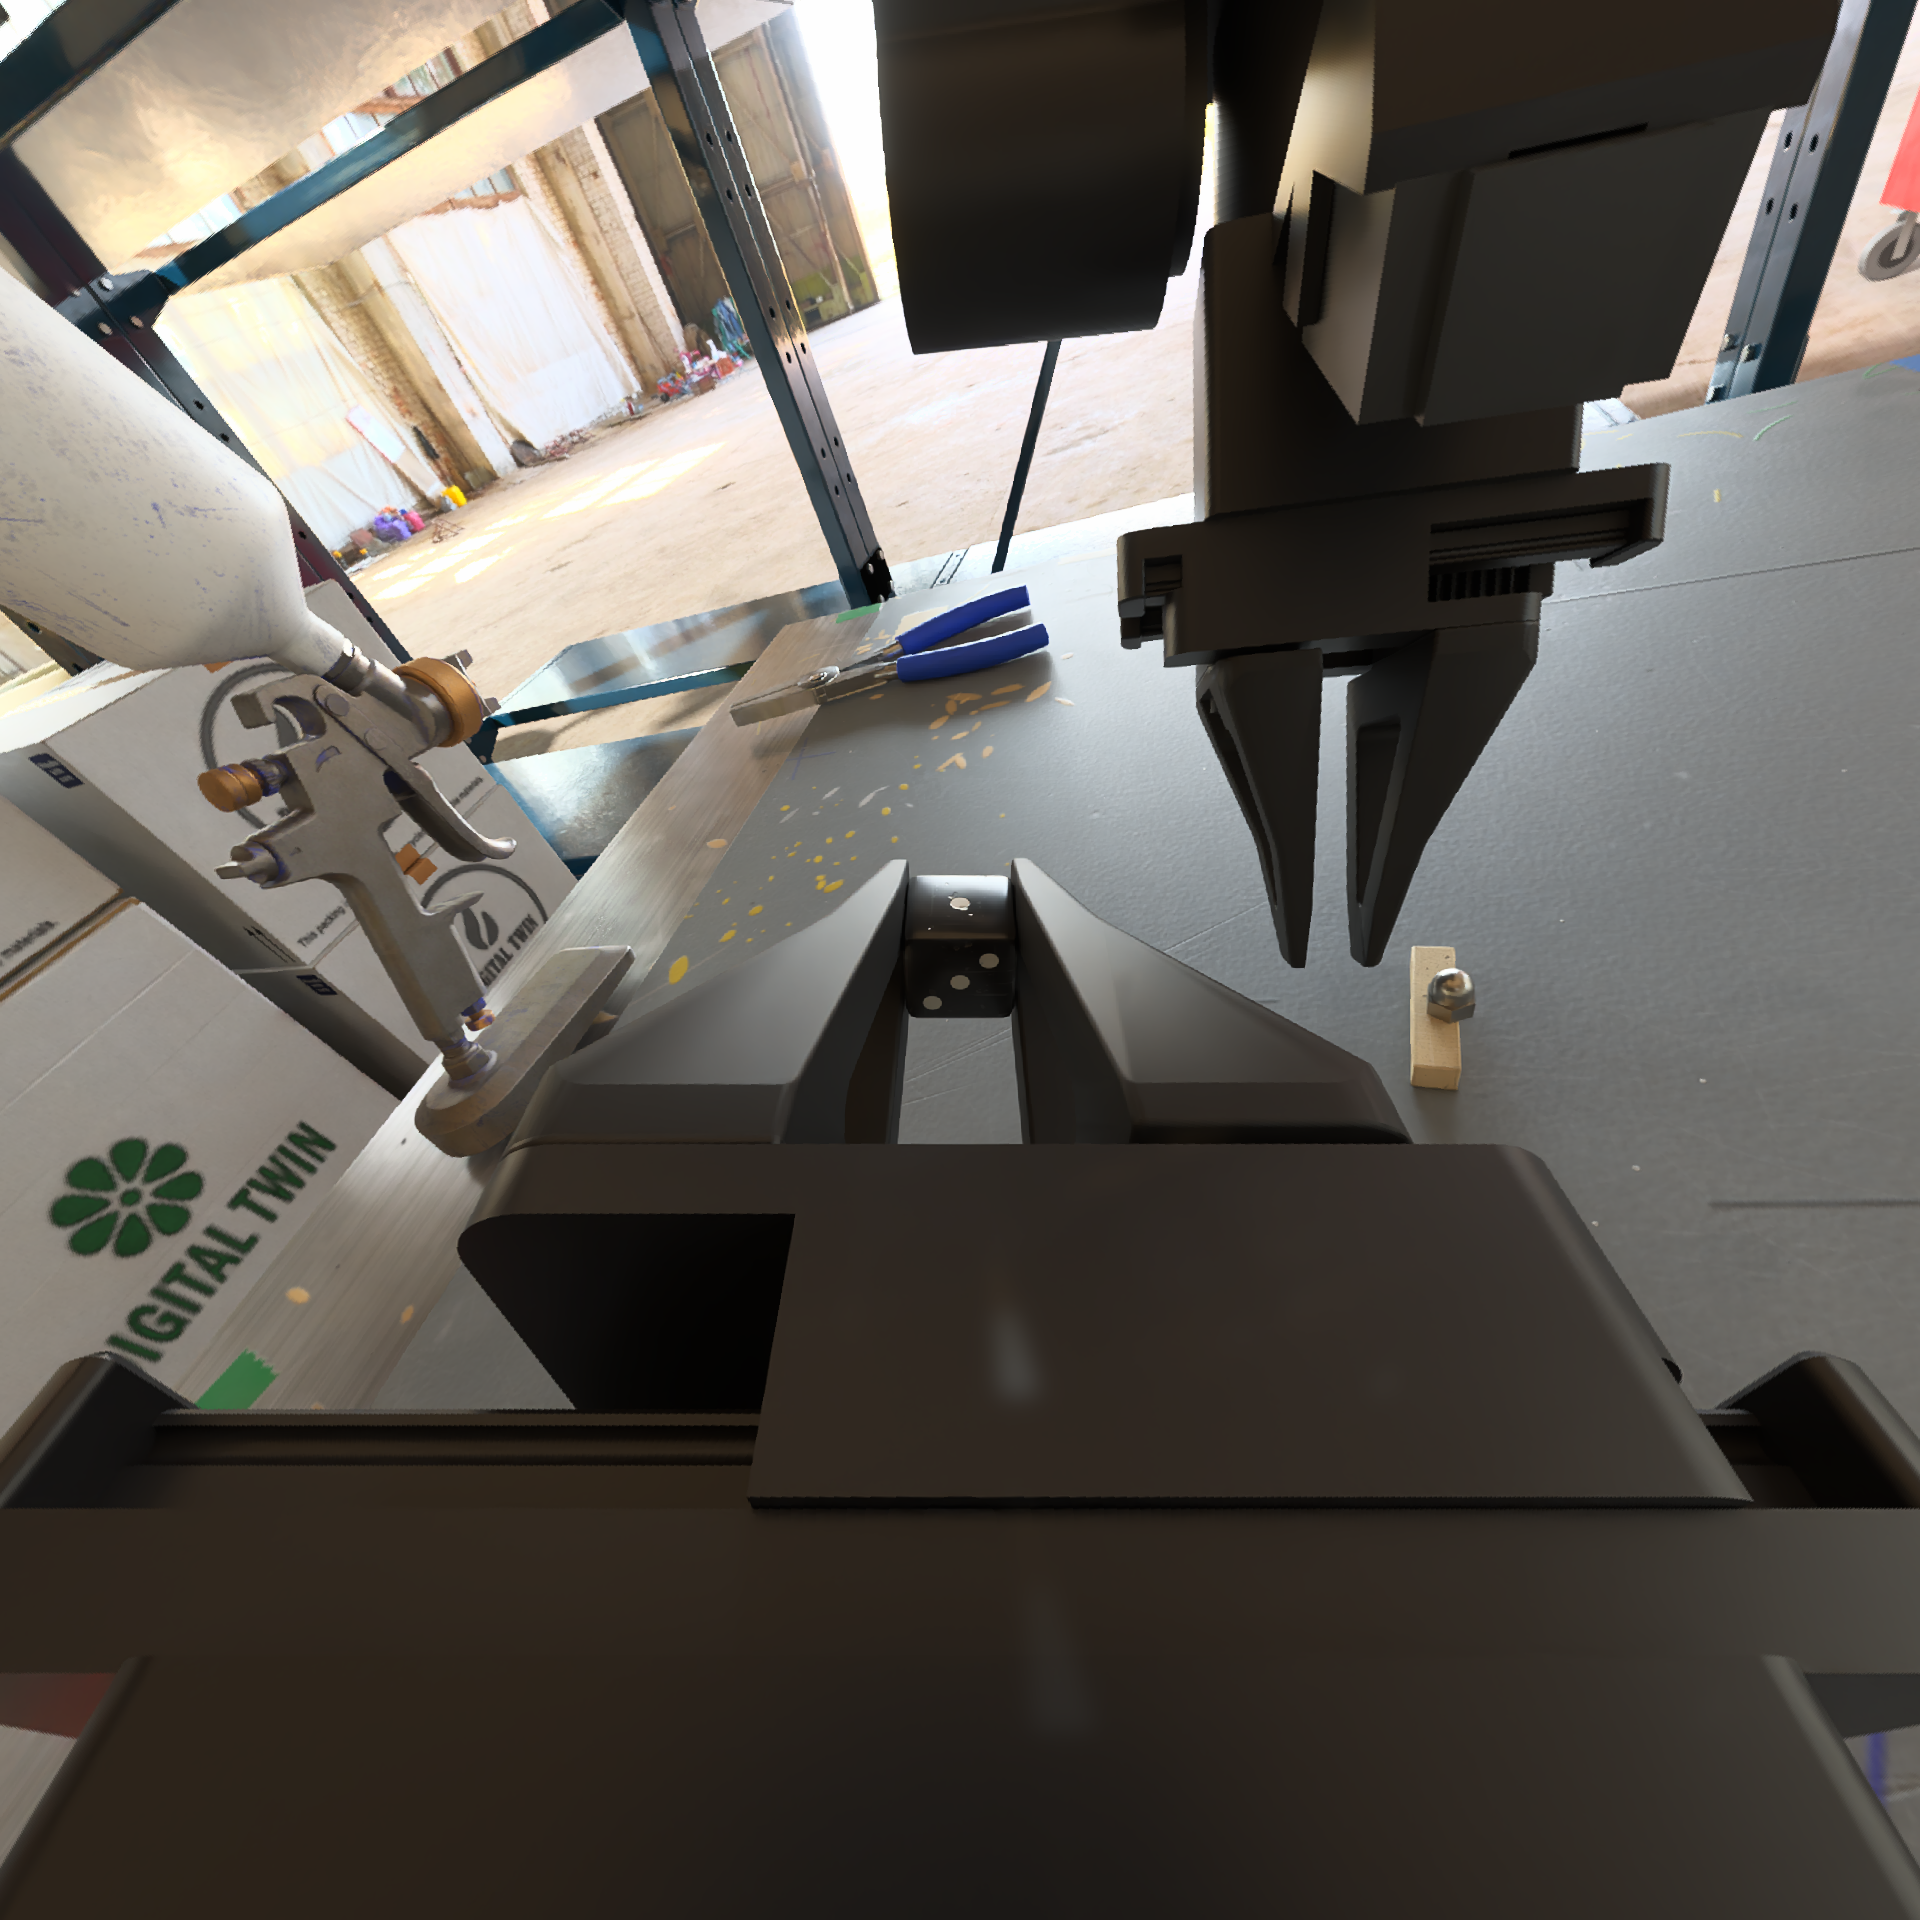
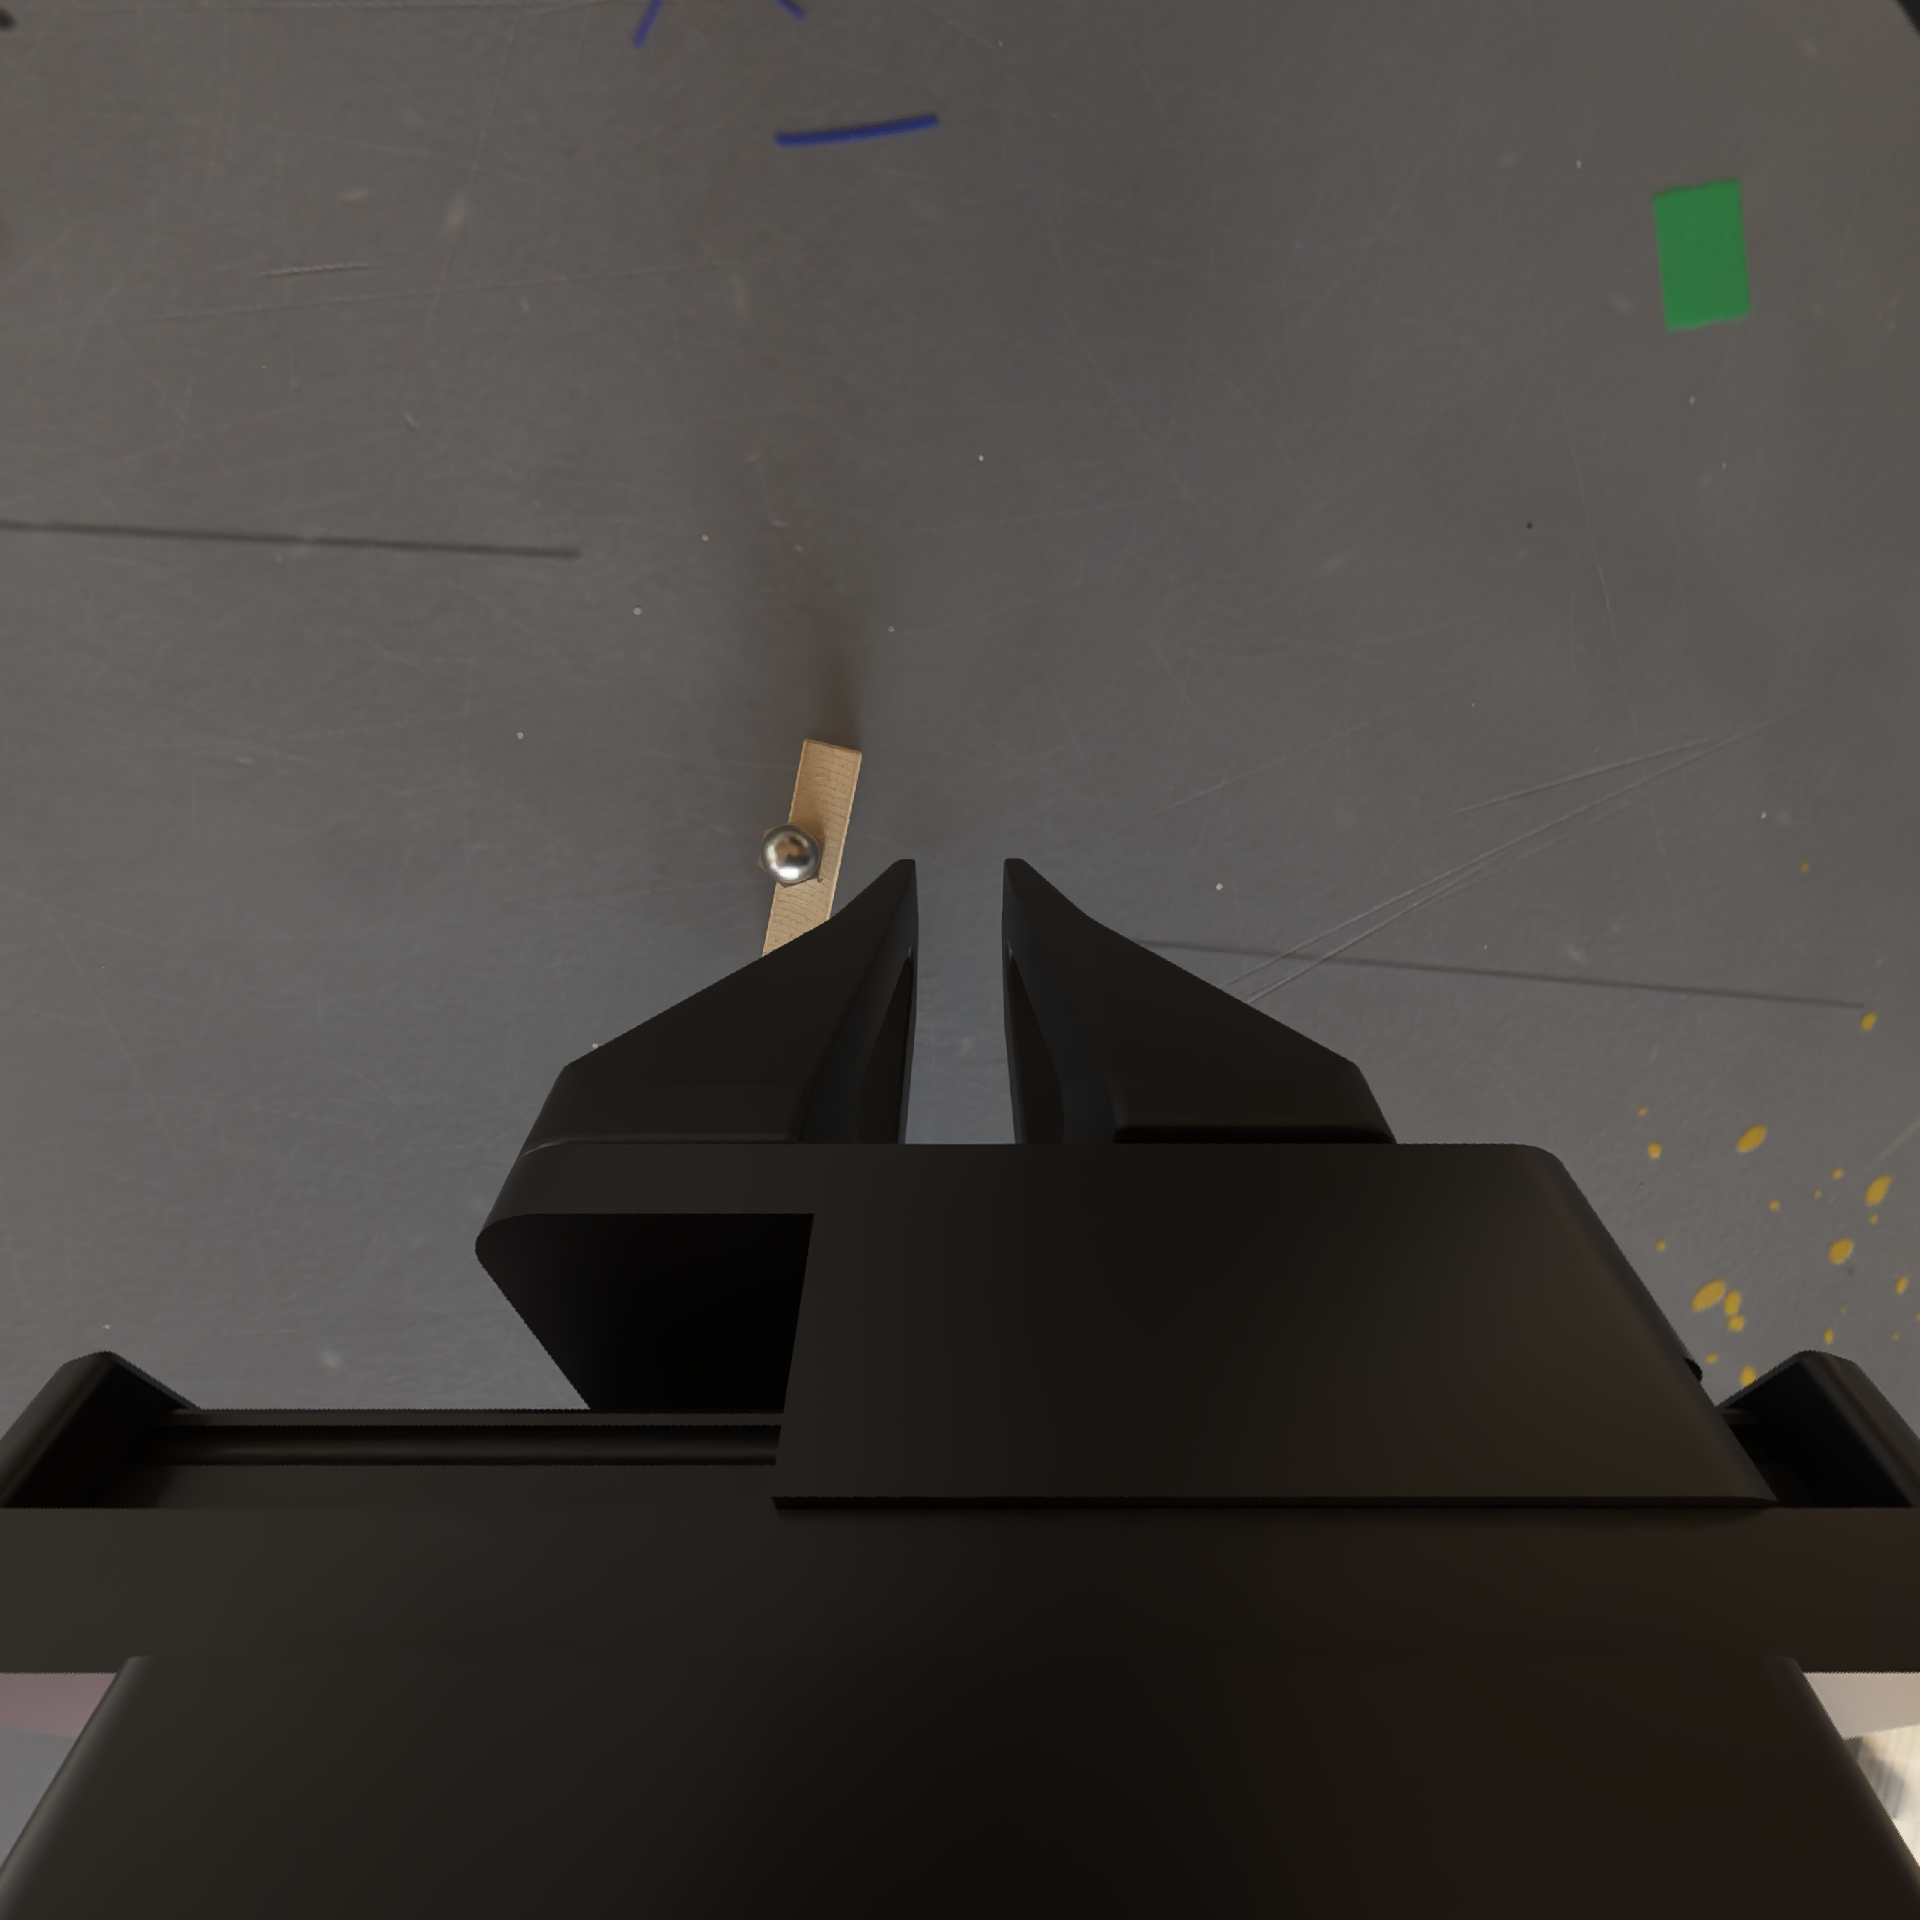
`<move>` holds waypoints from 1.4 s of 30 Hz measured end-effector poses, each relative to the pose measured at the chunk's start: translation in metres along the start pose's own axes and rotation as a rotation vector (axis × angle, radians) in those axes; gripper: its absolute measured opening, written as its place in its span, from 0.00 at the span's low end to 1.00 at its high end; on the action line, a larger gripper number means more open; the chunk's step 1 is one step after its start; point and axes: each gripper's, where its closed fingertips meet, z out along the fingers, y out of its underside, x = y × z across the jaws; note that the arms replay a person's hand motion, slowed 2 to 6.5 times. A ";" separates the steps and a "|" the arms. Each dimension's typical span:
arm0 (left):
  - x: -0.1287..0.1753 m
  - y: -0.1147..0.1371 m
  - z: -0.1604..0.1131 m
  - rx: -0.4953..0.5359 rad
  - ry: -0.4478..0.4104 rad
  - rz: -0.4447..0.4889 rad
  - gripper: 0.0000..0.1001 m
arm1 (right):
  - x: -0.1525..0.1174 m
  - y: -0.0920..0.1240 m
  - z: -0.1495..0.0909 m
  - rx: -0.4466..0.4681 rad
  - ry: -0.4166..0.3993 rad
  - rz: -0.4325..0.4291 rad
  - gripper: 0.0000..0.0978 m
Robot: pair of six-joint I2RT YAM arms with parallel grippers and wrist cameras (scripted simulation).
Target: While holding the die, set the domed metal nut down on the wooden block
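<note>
My left gripper [image 1: 959, 914] is shut on a black die with white pips [image 1: 958, 945], held above the grey table. A small light wooden block [image 1: 1435, 1039] lies on the table to the right, with the domed metal nut [image 1: 1449, 992] resting on its edge, overhanging a little. My right gripper [image 1: 1332, 956] hangs point-down just left of and above the block, its fingers a narrow gap apart and empty. In the right wrist view the block [image 2: 826, 800] and nut [image 2: 790, 854] lie below, just left of my right gripper [image 2: 959, 878], which is apart from them.
A spray gun [image 1: 353, 810] on a stand sits at the table's left edge beside cardboard boxes [image 1: 156, 1143]. Blue-handled pliers [image 1: 935, 644] lie at the far edge on a metal strip. Yellow paint specks [image 1: 821, 862] and green tape [image 2: 1702, 255] mark the table.
</note>
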 end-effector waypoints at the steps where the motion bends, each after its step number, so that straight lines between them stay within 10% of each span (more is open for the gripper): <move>1: 0.000 0.000 0.000 -0.002 0.002 0.001 0.16 | 0.000 -0.001 0.001 0.005 -0.004 -0.012 0.15; 18: 0.009 -0.004 0.001 0.016 0.067 0.008 0.16 | -0.007 0.001 0.012 0.086 -0.154 -0.052 0.18; 42: 0.012 -0.018 -0.002 0.125 0.084 -0.053 0.16 | -0.008 -0.005 0.001 0.084 -0.113 0.033 0.16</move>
